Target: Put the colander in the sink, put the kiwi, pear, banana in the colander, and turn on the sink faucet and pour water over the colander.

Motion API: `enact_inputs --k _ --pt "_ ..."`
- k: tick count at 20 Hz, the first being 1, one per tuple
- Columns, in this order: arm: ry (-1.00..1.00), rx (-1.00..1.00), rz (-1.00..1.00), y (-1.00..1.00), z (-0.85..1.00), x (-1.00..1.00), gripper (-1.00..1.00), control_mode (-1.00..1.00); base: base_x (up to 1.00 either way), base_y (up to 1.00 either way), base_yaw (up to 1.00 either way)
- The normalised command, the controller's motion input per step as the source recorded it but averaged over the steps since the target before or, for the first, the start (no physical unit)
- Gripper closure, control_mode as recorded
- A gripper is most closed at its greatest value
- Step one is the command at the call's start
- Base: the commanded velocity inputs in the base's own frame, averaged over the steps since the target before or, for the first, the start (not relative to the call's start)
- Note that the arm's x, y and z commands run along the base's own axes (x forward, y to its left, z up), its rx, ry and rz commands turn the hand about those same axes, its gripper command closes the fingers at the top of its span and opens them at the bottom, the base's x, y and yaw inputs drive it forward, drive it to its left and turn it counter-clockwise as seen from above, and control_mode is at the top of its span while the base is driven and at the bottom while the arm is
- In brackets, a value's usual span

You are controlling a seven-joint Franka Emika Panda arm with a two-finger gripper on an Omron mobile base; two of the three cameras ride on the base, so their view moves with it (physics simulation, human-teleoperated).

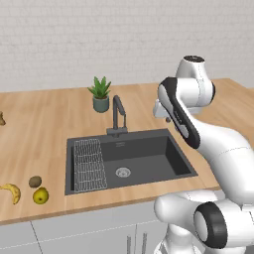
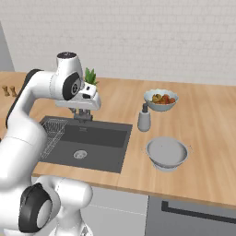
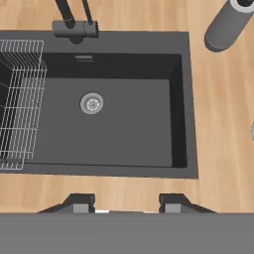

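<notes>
The pale perforated colander [image 2: 167, 152] stands on the wooden counter to the right of the dark sink [image 2: 92, 146]. My gripper [image 2: 83, 115] hovers above the sink's back part, well left of the colander. In the hand view the gripper [image 3: 126, 204] is open, with nothing between its fingertips [image 3: 82, 203], and it looks down into the sink [image 3: 129, 129] with its round drain [image 3: 92, 103]. The faucet [image 1: 118, 116] rises behind the basin. Left of the sink lie the kiwi [image 1: 34, 181], the pear [image 1: 40, 196] and the banana [image 1: 11, 192]. No water runs.
A wire rack [image 1: 89, 165] fills the sink's left side. A grey soap dispenser [image 2: 144, 119] and a bowl of mixed fruit [image 2: 160, 99] stand behind the colander. A potted plant [image 1: 100, 94] sits behind the faucet.
</notes>
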Motion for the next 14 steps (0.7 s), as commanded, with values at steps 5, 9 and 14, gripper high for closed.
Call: enact_inputs --k 5,9,14 --pt "-0.05 0.00 0.00 -0.09 -0.09 -0.29 -1.00 -1.00 0.00 0.00 0.00" --pt "-0.23 0.00 0.02 -0.36 -0.15 -0.68 -1.00 -1.00 0.00 0.00 0.00" --pt "-0.20 0.00 0.22 -0.49 -0.08 -0.61 -1.00 -1.00 0.00 0.00 0.00"
